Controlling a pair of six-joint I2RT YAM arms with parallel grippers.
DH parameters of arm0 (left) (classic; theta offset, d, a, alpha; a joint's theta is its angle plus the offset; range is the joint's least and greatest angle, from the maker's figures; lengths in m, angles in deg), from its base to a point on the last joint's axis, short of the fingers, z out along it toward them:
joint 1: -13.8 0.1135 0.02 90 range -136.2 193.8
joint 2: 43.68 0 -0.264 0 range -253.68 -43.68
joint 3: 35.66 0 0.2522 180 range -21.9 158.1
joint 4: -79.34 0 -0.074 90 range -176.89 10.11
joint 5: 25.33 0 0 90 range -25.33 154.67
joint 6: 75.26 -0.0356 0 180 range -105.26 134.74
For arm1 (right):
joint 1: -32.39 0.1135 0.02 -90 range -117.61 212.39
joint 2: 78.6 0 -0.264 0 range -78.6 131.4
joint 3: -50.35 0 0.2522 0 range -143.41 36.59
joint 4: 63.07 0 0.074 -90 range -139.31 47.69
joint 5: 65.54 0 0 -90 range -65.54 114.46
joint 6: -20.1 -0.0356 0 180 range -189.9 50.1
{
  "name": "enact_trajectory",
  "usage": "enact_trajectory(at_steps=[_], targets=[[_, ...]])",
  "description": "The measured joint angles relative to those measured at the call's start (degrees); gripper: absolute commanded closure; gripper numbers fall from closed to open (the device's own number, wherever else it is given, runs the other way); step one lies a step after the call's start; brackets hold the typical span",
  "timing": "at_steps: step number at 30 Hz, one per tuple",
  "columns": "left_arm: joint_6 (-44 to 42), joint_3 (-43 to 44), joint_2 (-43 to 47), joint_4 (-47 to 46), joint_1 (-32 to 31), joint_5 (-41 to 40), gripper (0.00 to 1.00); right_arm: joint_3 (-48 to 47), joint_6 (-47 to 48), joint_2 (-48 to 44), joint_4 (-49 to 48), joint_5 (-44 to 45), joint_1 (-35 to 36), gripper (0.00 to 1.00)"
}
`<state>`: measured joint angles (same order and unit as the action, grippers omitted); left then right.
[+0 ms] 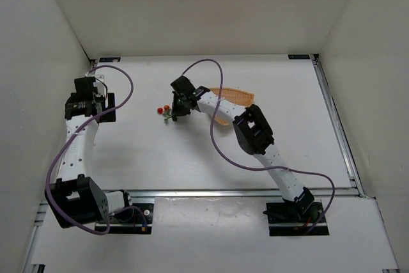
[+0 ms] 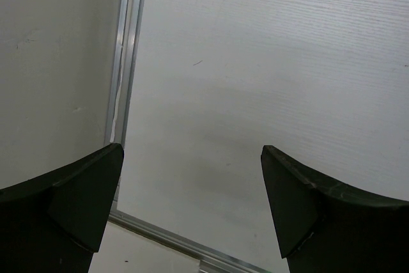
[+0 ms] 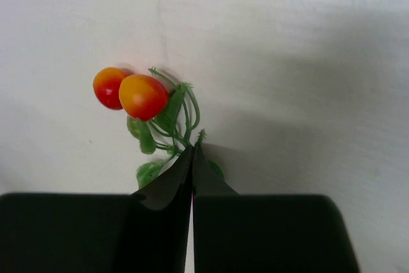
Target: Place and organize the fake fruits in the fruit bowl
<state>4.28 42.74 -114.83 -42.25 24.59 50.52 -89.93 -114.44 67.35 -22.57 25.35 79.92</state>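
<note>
Right gripper [image 3: 193, 153]: fingers pressed together, tips meeting on the thin green stems of the fake fruits [image 3: 133, 94], a sprig with two red-orange balls and small leaves. The balls hang free beyond the tips and are not themselves gripped. The sprig is left of the fruit bowl [image 1: 236, 96], near it but apart. The right arm's wrist lies across the bowl's left part, so much of the bowl is hidden in the top view. Cannot tell whether the sprig rests on the table [image 1: 307, 126] or is just off it; a soft shadow sits close beside the balls. Left gripper [image 2: 192, 151]: jaws wide, nothing between them, far left of the bowl, over bare table beside an aluminium rail [image 2: 124, 62]. Judgement: the step in hand is the pick, with the carry to the bowl to follow. The hold is on stems only and looks slender, so the sprig could swing or slip out. To do it well: keep the pinch firm, raise straight up until clear of the table, and travel slowly right toward the bowl. Cross the rim with the balls clear of it, then lower into the middle of the weave before opening, so nothing rolls over the shallow edge. The left arm is well apart from this path.
</note>
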Motion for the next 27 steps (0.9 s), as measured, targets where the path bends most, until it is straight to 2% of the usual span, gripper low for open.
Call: enact_trajectory(at_steps=[4,9,15,16,17,18,19,23,27], targets=[[0.02,0.0,0.37,0.17,0.0,0.28,0.0,10.73,4.15,-7.96,0.59,0.81,1.44,1.0],[0.33,0.02,1.05,0.39,0.0,1.88,0.0,24.39,6.91,-22.99,-0.26,2.16,3.74,1.0],[0.98,0.02,1.11,0.72,-0.02,4.07,0.0,28.11,7.93,-36.26,-3.19,4.46,2.78,1.0],[1.05,0.02,1.11,0.81,-0.02,4.33,0.0,28.04,8.2,-37.0,-3.72,4.81,2.29,0.92],[1.07,0.02,1.11,0.9,-0.02,4.52,0.0,27.69,8.59,-37.27,-3.96,5.01,1.84,0.75],[1.09,0.02,1.11,0.92,-0.02,4.66,0.0,26.88,9.2,-36.89,-3.91,4.96,1.31,0.4],[1.11,0.04,1.11,0.96,-0.04,4.76,0.0,25.4,9.64,-35.56,-3.08,4.94,0.85,0.33],[1.25,0.04,1.14,1.51,-0.02,5.07,0.0,10.45,12.24,-23.15,2.16,6.16,1.2,0.26],[1.31,0.09,1.14,1.86,-0.02,5.29,0.0,4.48,14.49,-13.25,5.22,10.73,4.7,0.23]])
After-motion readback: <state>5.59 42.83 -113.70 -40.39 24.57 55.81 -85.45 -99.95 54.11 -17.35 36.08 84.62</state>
